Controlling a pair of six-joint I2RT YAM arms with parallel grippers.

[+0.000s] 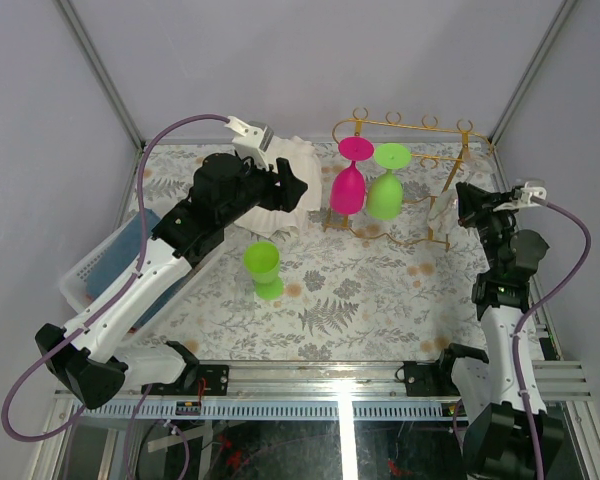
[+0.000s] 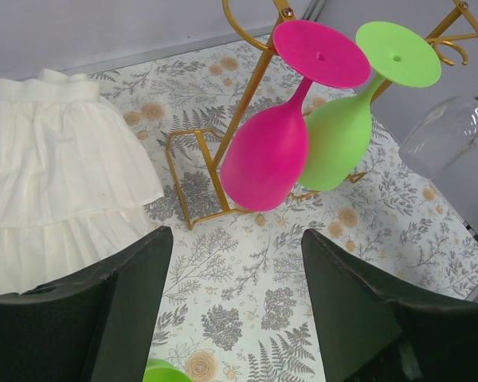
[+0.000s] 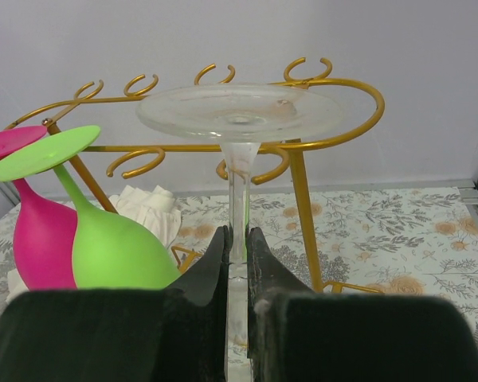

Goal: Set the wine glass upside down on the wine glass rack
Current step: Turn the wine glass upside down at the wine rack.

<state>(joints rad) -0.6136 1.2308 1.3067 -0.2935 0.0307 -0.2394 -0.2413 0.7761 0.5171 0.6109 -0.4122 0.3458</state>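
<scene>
Status: the right hand (image 3: 237, 239) is clamped on the stem of the clear glass wine glass (image 3: 239, 111), already inverted, foot up and bowl down. The glass sits at the 3 o'clock end of the tall gold wire wine glass rack (image 3: 303, 199), which stands at 12 to 1 o'clock on the floral-print tabletop (image 1: 360, 300).

The foot is level with the top rails, just in front of the curled loops. The views don't show whether it rides on the rails, so hanging counts as not confirmed. Left to do, by my read: slide the stem in between two rails, let the foot settle, release, back out.

Two slots toward 9 o'clock are taken: a pink plastic wine glass (image 1: 348, 188) and a green plastic wine glass (image 1: 384, 195) hang upside down, bowls touching.

The left hand (image 2: 235, 255) is spread open, holding nothing, hovering close to the rack, on its 9 o'clock side.

Clearance:
- Green bowl is near the clear glass at 9 o'clock, so there is little sideways room.
- The enclosure wall is close at 3 o'clock.
- Open room is toward 6 o'clock, which suits the exit.
</scene>
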